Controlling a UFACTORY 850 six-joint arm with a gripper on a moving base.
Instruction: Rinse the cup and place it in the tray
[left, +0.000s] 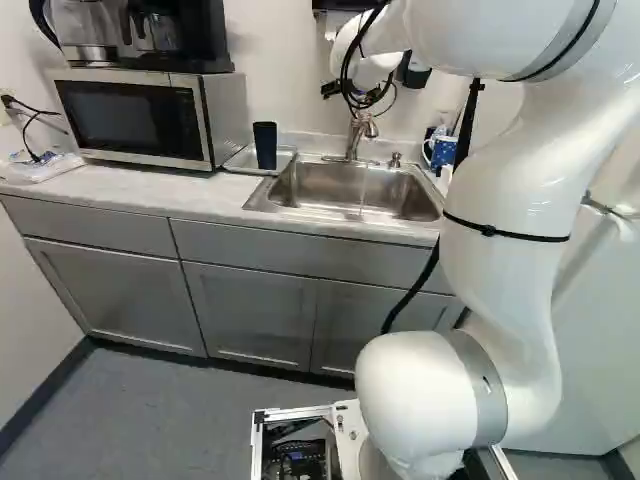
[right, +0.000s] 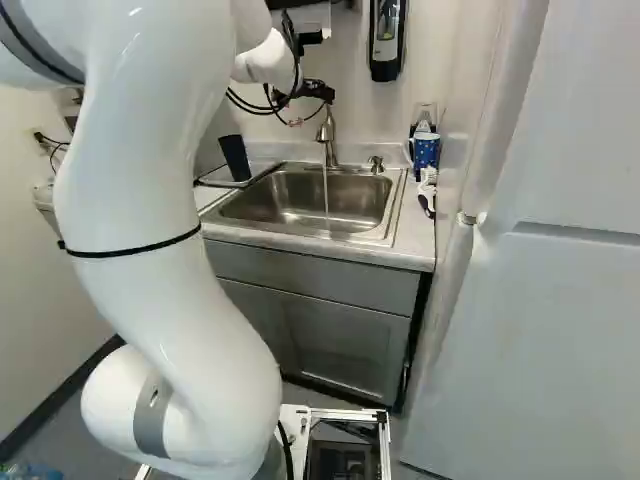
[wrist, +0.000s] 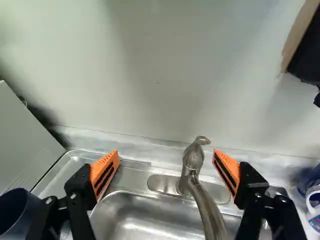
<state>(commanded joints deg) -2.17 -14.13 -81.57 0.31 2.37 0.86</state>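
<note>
Counter (left: 120, 185) edges first: its front edge runs above the gray cabinets (left: 250, 310), with floor (left: 150, 410) between them and the base. Its back edge meets the wall (wrist: 150, 75). A narrow strip of counter separates the sink's (right: 385, 235) front rim from that front edge. At the right of the right base view, the counter's end is near a tall white panel (right: 540, 330). On the other side of the sink, between it and the microwave (left: 135, 115), lies the tray (left: 237, 163). The dark cup (left: 265, 145) stands upright on it, apart from the gripper (right: 315, 104).

The faucet (right: 326, 130) rises from the sink's back rim, and a thin stream of water (right: 326, 190) falls into the basin. A short metal fitting (right: 376, 163) stands just beside it. Nearer the counter's back corner by the white panel is a blue patterned mug (right: 425, 150); a dispenser (right: 386, 40) hangs on the wall above the counter.

The gripper is high near the faucet, its two fingers spread wide and holding nothing. In the wrist view the orange pads (wrist: 105, 172) stand well apart, the faucet showing in the gap between them.
</note>
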